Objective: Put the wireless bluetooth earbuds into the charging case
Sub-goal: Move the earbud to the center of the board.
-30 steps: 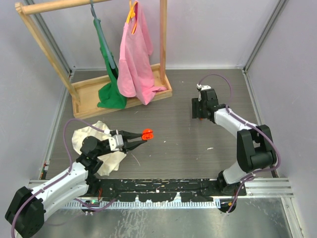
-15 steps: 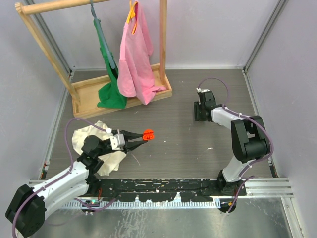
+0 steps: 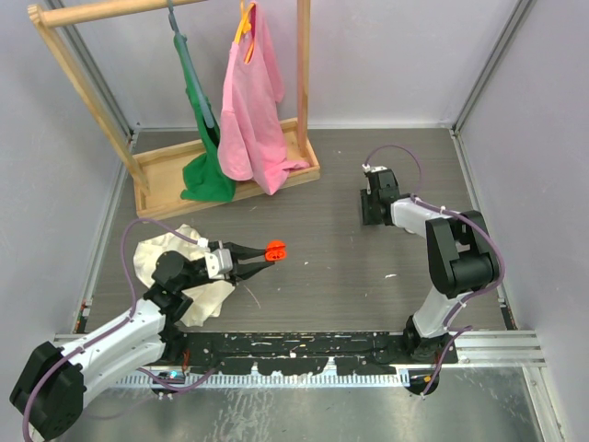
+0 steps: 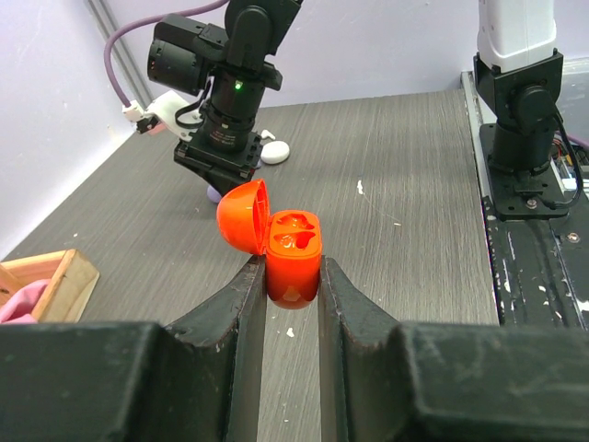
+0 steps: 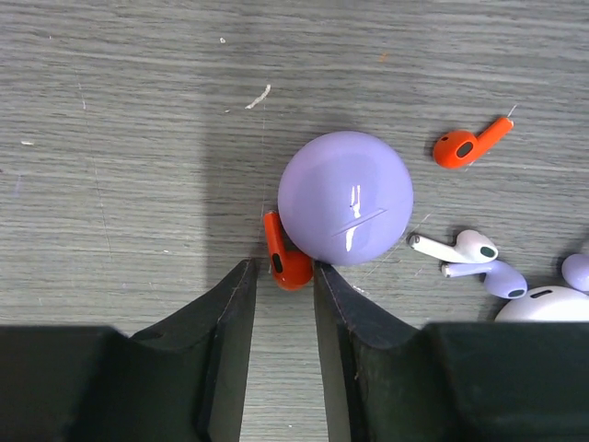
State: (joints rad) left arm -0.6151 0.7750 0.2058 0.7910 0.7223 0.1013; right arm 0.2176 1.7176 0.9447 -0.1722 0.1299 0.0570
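Top view: clamped in the left hand, the orange charging case, lid open, over the worktop. Well apart, off to that hand's right and farther out, the right hand, tips down.

Left wrist: orange charging case upright between the fingers, lid hinged leftward, wells showing.

Right wrist: right hand narrow, flanking an orange earbud at the very tips; long axis along the fingers; touching the lavender case just ahead and to the right. Cannot tell whether pinched. Probably this arm's pick, then a carry across to the left hand.
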